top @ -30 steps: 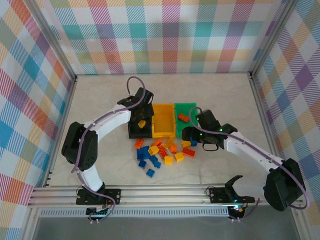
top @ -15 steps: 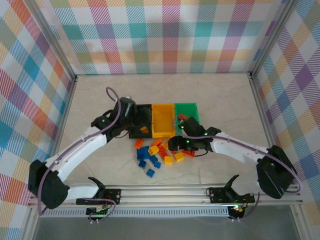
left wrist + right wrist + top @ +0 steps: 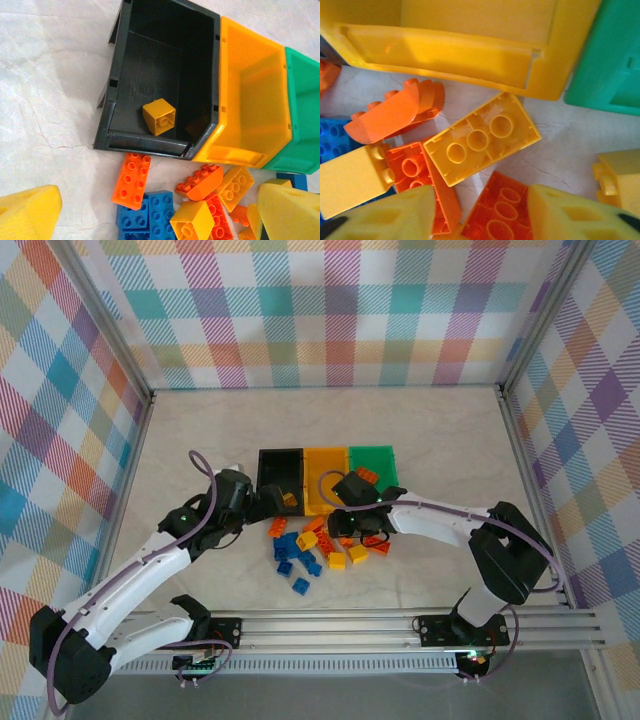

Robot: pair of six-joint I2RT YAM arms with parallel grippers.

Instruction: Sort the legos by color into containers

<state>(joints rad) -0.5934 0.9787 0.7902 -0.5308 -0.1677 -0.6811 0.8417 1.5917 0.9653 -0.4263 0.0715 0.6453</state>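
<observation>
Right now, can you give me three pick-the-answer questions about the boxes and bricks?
1. Where is the yellow box?
A) between the black box and the green box
B) alone in a corner
C) upside down

2. What colour is the brick in the black box?
A) blue
B) yellow
C) green

3. How is the left gripper?
A) open, holding nothing
B) shut on a blue brick
C) shut on the black box

Answers:
1 A: the three boxes stand side by side in a row, with the yellow one in the middle.
2 B: one yellow brick lies on its floor.
3 A: its fingers stand wide apart above the loose bricks.
</observation>
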